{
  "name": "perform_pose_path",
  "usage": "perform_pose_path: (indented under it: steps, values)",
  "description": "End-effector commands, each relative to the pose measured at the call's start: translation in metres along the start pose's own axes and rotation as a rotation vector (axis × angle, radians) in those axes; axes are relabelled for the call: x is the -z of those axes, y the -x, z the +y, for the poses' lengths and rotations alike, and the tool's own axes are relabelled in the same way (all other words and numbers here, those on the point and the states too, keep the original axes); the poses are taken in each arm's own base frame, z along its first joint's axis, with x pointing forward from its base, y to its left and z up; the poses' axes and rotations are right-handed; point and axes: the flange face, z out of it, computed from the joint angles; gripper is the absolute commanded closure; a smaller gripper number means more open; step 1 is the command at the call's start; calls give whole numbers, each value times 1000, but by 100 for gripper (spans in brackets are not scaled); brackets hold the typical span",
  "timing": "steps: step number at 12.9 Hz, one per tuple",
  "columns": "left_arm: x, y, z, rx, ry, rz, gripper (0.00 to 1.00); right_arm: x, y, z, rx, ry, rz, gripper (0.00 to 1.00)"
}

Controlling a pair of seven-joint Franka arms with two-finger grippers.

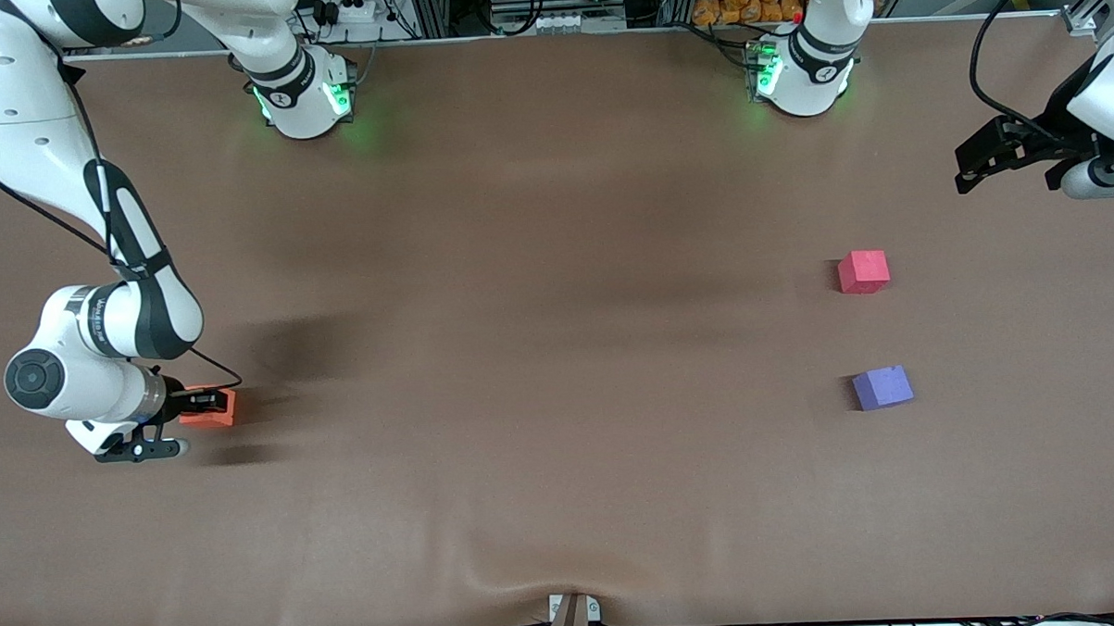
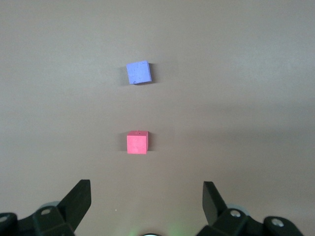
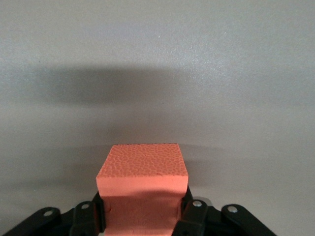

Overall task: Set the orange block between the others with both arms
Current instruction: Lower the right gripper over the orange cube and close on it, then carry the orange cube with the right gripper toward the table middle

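Right gripper (image 1: 210,406) has its fingers clamped on the orange block (image 1: 210,411) low at the right arm's edge of the desk (image 1: 558,350), so the carry toward the red block (image 1: 863,272) and purple block (image 1: 882,387) remains, while the left gripper (image 1: 978,164) waits spread wide.

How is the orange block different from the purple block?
The orange block sits at the right arm's end of the table, pinched in the right gripper; the purple block lies free at the left arm's end, with nothing touching it. The purple block has a pinkish-red block as a neighbour; the orange block has none. Both are small foam cubes of about the same size, resting on the brown table.
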Motion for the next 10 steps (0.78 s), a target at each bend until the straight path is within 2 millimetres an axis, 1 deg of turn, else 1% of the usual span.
perform_pose_path:
  steps: [1,2,4,5,7,9,10]
  values:
    - [2,3,-4,-7,14,-8,0,19,-1,0,11,-9,11,94]
    - [2,3,-4,-7,14,-8,0,33,-1,-6,25,-4,15,94]
    - [3,3,-4,-7,14,-6,0,61,-6,-27,64,6,21,94]
    - [3,2,-3,-8,15,-5,0,77,-11,-45,89,13,26,94]
    - [1,1,-3,-8,16,-8,0,111,-21,-89,141,25,14,93]
    - [0,1,-1,-11,17,-6,0,139,-28,-123,184,32,13,92]
    - [1,1,0,-13,17,-5,0,149,-30,-142,209,30,19,91]
